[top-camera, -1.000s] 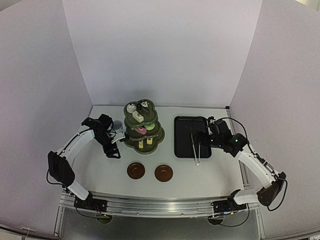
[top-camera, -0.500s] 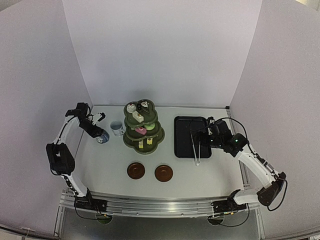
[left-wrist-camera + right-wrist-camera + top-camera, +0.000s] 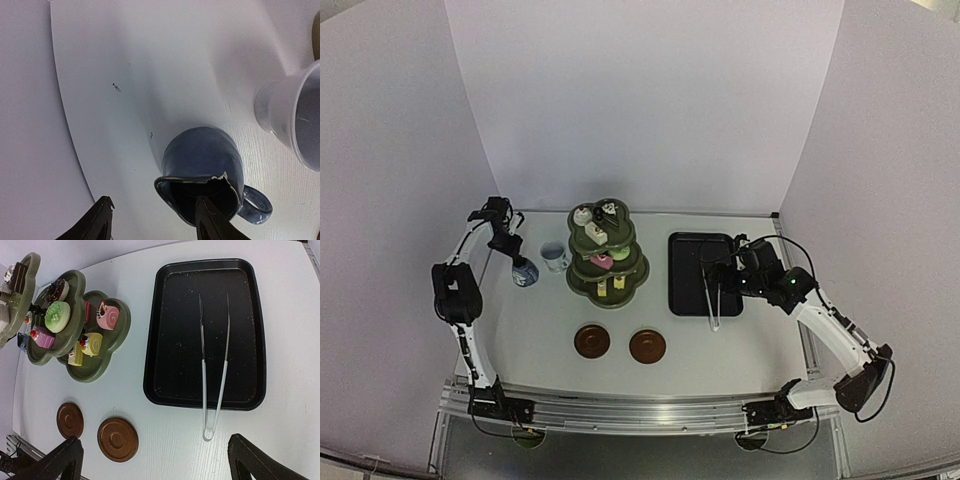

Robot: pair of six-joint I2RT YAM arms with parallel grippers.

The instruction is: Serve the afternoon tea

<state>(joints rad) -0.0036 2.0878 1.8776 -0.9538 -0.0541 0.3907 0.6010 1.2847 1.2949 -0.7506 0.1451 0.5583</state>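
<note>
A small blue cup (image 3: 202,160) with a chipped rim stands upright near the table's left edge (image 3: 524,272). My left gripper (image 3: 154,206) (image 3: 515,256) hangs over it, open: one fingertip (image 3: 206,212) is inside the cup's mouth, the other (image 3: 103,212) is outside with a gap to the wall. Just to the right stands the white cup (image 3: 292,117) (image 3: 554,256). The dark green three-tier stand (image 3: 607,256) (image 3: 75,347) carries small colourful cakes (image 3: 57,316). Two brown coasters (image 3: 592,342) (image 3: 647,346) lie in front. My right gripper (image 3: 152,442) (image 3: 722,272) is open and holds nothing.
A black tray (image 3: 682,272) (image 3: 250,330) sits right of the stand, with metal tongs (image 3: 212,380) lying on it, their bend hanging over its near rim. White walls close in on the left, the back and the right of the table.
My left arm swung away from the stand toward the left wall, uncovering the blue cup. Its gripper now stands over the cup with the jaws narrower. The right arm stayed still.
</note>
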